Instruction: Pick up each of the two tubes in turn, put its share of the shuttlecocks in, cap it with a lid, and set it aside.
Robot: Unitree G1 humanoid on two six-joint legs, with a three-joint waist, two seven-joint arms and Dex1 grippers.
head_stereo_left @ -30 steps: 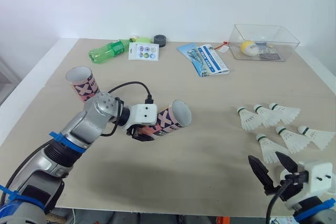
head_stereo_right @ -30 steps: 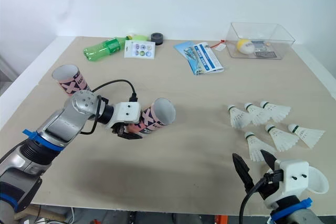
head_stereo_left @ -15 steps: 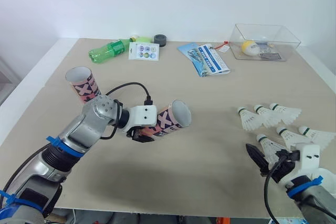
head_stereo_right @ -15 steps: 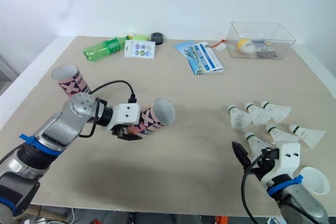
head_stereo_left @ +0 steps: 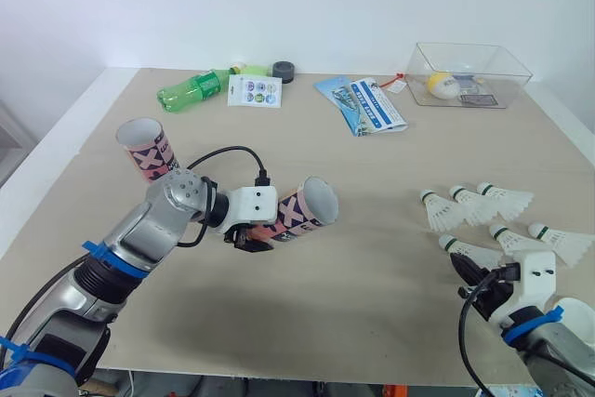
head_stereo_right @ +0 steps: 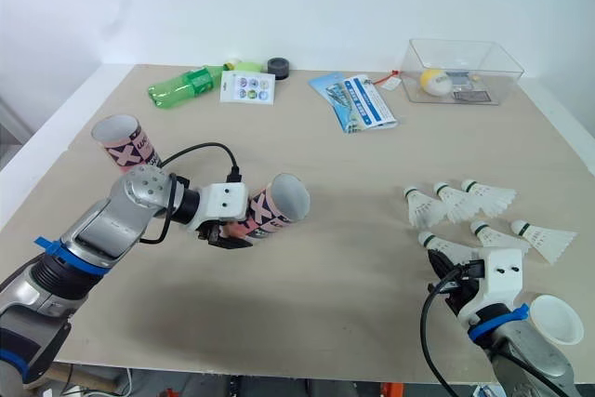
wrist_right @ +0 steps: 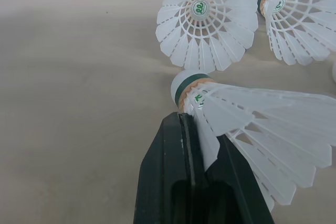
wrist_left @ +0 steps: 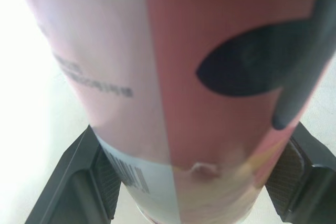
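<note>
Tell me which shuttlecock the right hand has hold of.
The shuttlecock nearest the robot: the right hand is shut on its feather skirt, just behind the green-banded cork. The other five shuttlecocks lie free on the table.

And the right hand (head_stereo_left: 472, 271) has gone in: a second ago it hung by the near edge of the worktop (head_stereo_left: 372, 258) with both black fingers spread wide, half a second ago it was swinging in low toward the shuttlecocks, and now it sits right at the nearest shuttlecock (head_stereo_left: 468, 251). Those fingers (wrist_right: 176, 145) have come together and are pinched on the white feather skirt just behind the green-banded cork. The shuttlecock itself has slid a little, its cork now further to the robot's left than before
</note>
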